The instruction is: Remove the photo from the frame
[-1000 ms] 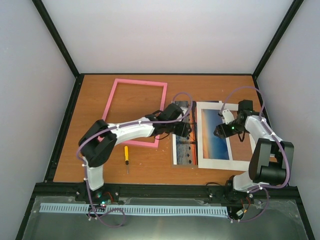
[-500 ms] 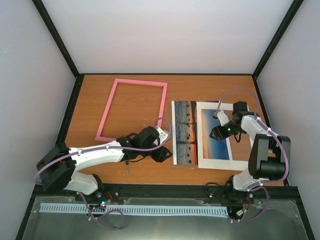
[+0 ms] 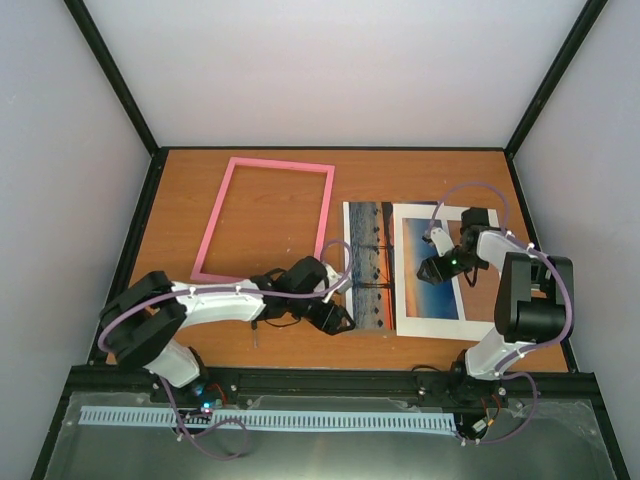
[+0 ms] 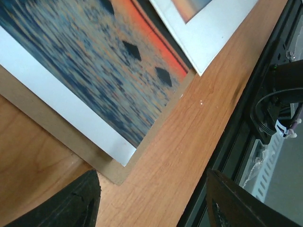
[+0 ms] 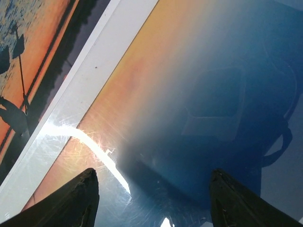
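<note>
The pink frame (image 3: 214, 217) lies empty at the back left of the table. The photo (image 3: 366, 266), a sunset print with dark silhouettes, lies flat on a brown backing board (image 4: 57, 132); its right side lies against or under the white mat (image 3: 418, 318). In the left wrist view the photo (image 4: 90, 71) fills the upper left. My left gripper (image 3: 336, 318) is open and empty, low over bare wood by the board's near-left corner (image 4: 154, 203). My right gripper (image 3: 432, 268) is open and empty, hovering over the glossy orange-to-blue picture in the mat's window (image 5: 151, 198).
The white mat's near corner (image 4: 208, 42) overlaps the backing board. A black rail (image 3: 330, 380) runs along the table's near edge, close to the left gripper. A screwdriver's tip (image 3: 254, 332) pokes out from under the left arm. Walls close in the back and both sides.
My left arm has pulled back off the photo toward the near edge, then shifted right to the photo's near-left corner. My right gripper has barely moved.
</note>
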### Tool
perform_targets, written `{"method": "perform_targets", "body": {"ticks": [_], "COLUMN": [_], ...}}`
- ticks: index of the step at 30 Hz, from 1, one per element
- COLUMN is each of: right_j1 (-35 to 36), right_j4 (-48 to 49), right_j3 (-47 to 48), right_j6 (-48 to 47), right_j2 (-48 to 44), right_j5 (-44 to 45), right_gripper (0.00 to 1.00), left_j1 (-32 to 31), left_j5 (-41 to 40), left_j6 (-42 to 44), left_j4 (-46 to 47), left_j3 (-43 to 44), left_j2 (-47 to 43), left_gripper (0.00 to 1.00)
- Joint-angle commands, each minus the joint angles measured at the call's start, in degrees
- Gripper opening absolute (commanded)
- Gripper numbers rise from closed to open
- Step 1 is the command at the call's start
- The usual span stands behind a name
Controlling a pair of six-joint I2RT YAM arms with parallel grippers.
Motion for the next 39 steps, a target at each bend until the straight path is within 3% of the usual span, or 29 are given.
{"method": "perform_targets", "body": {"ticks": [1, 10, 21, 39], "right_j1": [0.22, 0.23, 0.23, 0.22], "right_j4": [0.44, 0.3, 0.3, 0.35], "right_j3": [-1.48, -1.7, -1.34, -1.48], "right_j6": [-0.5, -0.54, -0.52, -0.52], "right_j2": [2.36, 2.15, 2.2, 2.07], "right_j5": [1.82, 1.44, 1.0, 1.44], "right_gripper": [0.62, 0.62, 0.62, 0.62], "left_j1": [0.45, 1.87, 5.92, 6.57], "left_j5": [5.36, 8.46, 14.8, 21.88], "left_j6": [-4.77, -12.05, -14.66, -15.35], "left_j4": [3.26, 7.75, 11.18, 13.62], "left_j3": [1.87, 0.46, -1.14, -0.61], "left_j2": [3.68, 8.25, 10.43, 14.67], "left_gripper": [0.61, 0.61, 0.61, 0.57]}}
